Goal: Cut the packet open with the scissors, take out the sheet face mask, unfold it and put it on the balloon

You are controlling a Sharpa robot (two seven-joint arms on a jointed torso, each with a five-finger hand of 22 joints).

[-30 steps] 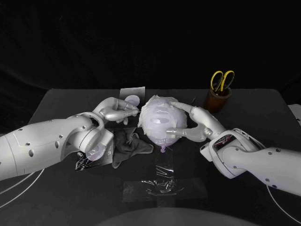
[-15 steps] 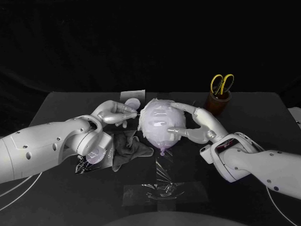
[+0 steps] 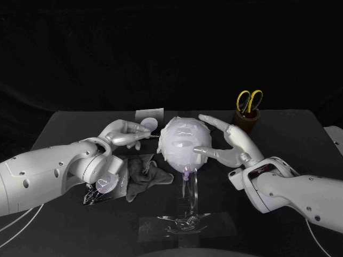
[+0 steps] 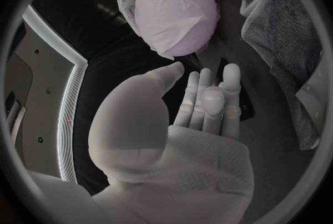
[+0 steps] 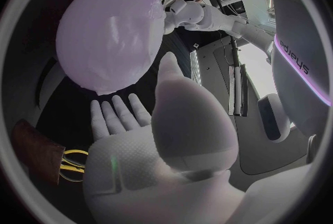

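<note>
The sheet face mask (image 3: 183, 135) is covering the balloon (image 3: 188, 162). The left hand (image 3: 127, 132) at 9 o'clock and the right hand (image 3: 228, 142) at 3 o'clock are flanking it, the left part open and the right wide open, both empty.

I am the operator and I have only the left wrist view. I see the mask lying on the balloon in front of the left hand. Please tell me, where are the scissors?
Observer: The scissors stand handles up in the brown holder, on the far side of the table, to the right of the balloon.
Operator: Thank you. On what does the balloon stand?
Observer: It sits on top of a clear stand near the middle of the table.
Operator: And the packet?
Observer: The packet lies flat near the table's far edge, behind the left hand.
</note>
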